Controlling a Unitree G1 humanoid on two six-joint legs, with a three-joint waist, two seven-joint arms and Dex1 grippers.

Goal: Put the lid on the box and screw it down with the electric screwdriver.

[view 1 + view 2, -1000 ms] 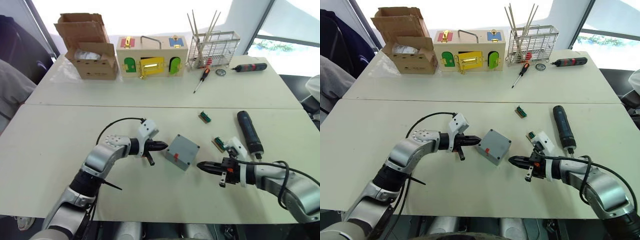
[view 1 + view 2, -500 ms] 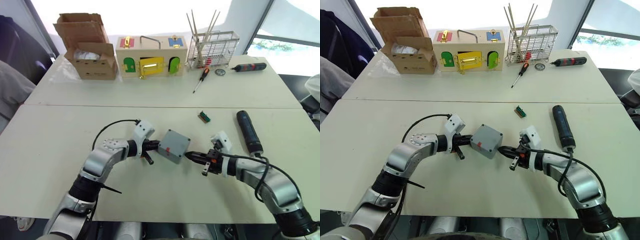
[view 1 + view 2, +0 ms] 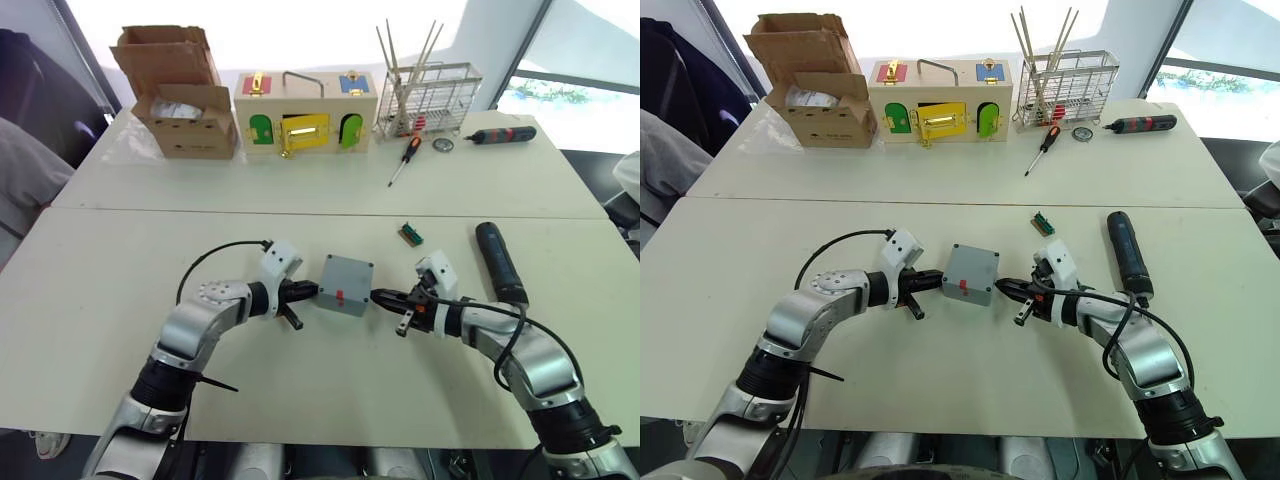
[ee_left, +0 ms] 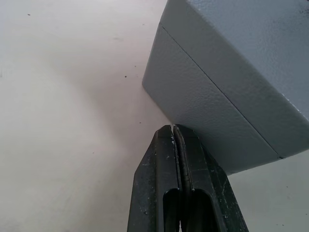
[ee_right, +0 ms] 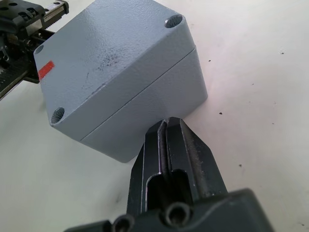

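The grey box [image 3: 345,284] rests on the near table with the lid [image 5: 106,53] sitting on top of it, a red mark and corner screw holes showing on the lid. My left gripper [image 3: 312,290] is shut, and its tip touches the box's left side [image 4: 231,96]. From the right, my right gripper [image 3: 378,296] is also shut, with its tip against the box's lower wall [image 5: 145,111]. The electric screwdriver [image 3: 498,262], thick and black, lies on the table beyond my right arm.
A small green connector [image 3: 410,234] lies beyond the box. On the far table stand a brown cardboard box [image 3: 180,100], a wooden box with coloured doors [image 3: 303,112], a wire rack [image 3: 425,95], a small red-and-black screwdriver [image 3: 403,158] and a slim driver [image 3: 500,133].
My right gripper has moved left up to the box. The box has slid left and away and turned squarer, and now sits between both shut tips.
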